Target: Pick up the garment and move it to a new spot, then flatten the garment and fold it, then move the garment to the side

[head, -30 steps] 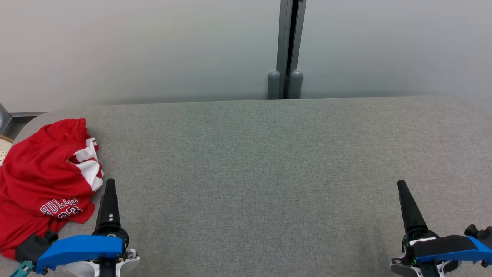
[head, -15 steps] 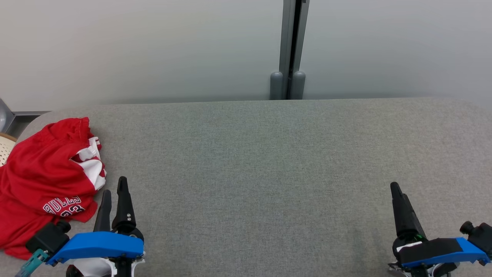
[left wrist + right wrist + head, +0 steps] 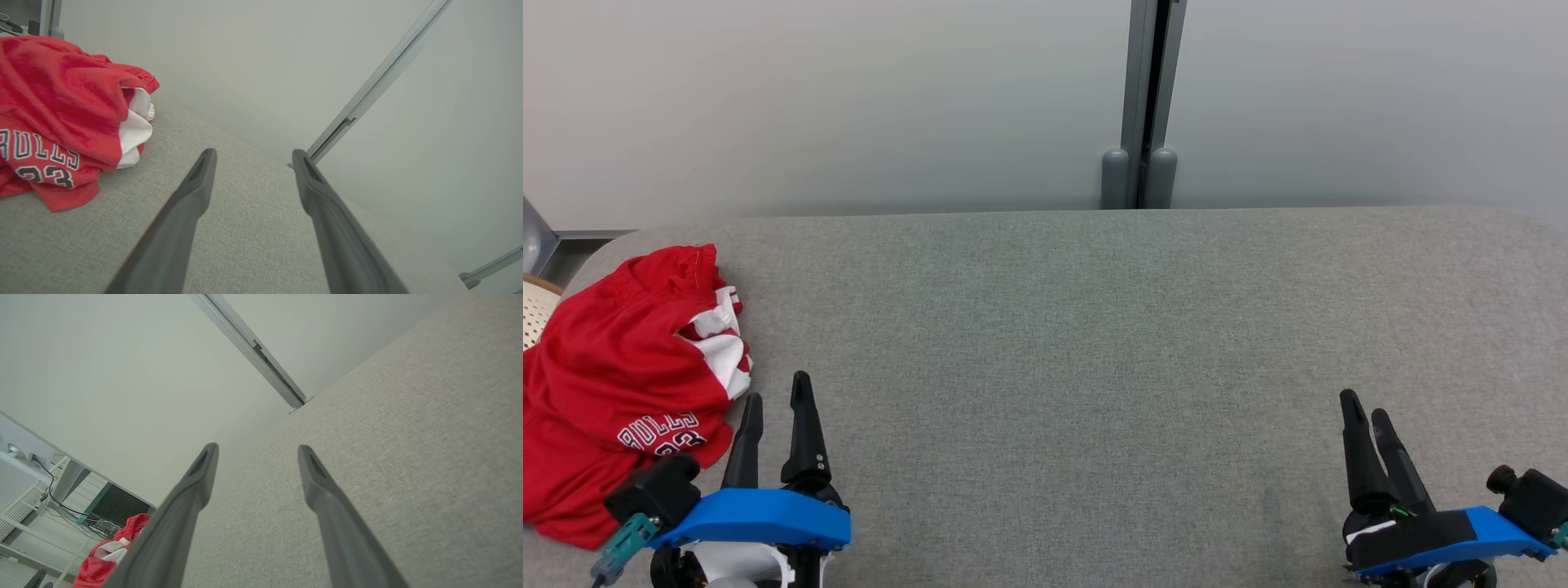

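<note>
The garment (image 3: 613,367) is a red jersey with white panels and dark lettering, lying crumpled at the far left of the grey fabric surface (image 3: 1062,343). In the left wrist view the garment (image 3: 53,118) lies up and left of my fingers. My left gripper (image 3: 778,390) stands open just right of the garment's lower edge, apart from it, with nothing between its fingers. My right gripper (image 3: 1367,407) is open at the lower right, far from the cloth. The right wrist view catches the garment (image 3: 108,553) small at the lower left, past one finger (image 3: 179,514).
A pale wall with a grey vertical post (image 3: 1147,106) runs behind the surface. A perforated cream object (image 3: 535,310) sits off the left edge. The right wrist view shows shelving and cables (image 3: 53,498) beyond the left end.
The whole head view has shifted slightly, so the camera moved. My left gripper has turned so both fingers now show and sits a little further right; the right gripper has turned likewise.
</note>
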### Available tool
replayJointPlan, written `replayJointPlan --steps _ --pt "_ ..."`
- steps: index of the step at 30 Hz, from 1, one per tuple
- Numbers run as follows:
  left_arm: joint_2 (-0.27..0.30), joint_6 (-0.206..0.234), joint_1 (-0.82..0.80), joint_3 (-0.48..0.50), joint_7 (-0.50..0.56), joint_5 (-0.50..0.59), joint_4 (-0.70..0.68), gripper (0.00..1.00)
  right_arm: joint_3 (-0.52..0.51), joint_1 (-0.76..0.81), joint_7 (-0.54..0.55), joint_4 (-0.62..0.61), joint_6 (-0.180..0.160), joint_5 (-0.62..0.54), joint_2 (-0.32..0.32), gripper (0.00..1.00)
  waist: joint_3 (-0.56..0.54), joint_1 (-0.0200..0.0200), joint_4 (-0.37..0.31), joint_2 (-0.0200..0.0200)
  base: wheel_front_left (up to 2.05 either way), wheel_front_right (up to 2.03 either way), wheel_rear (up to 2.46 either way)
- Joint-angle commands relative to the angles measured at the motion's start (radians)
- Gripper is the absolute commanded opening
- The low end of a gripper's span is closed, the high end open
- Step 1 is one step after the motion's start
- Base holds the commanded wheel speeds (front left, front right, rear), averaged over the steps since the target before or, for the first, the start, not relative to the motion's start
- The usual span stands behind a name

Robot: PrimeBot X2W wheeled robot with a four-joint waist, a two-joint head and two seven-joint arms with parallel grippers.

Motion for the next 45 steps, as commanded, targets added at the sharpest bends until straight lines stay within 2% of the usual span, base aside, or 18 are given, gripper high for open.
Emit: replayJointPlan --steps 1,23,45 --pt "0.008 0.003 -0.025 -0.004 -0.007 0.024 -0.007 1.0 0.001 0.0 -0.007 -0.009 0.002 -0.019 -0.007 1.0 0.0 -0.0001 0.0 -0.0001 0.0 0.0 0.0" --pt "0.026 0.038 -0.049 -0.045 -0.067 0.272 0.056 1.0 0.014 0.002 -0.066 -0.01 0.002 -0.292 -0.007 1.0 0.011 -0.0001 0.016 -0.0001 0.0 0.0 0.0" --pt "0.038 0.059 -0.052 -0.077 -0.114 0.453 0.096 1.0 0.022 0.024 -0.115 -0.02 0.003 -0.488 -0.008 1.0 0.001 -0.0001 0.024 -0.0001 0.0 0.0 0.0"
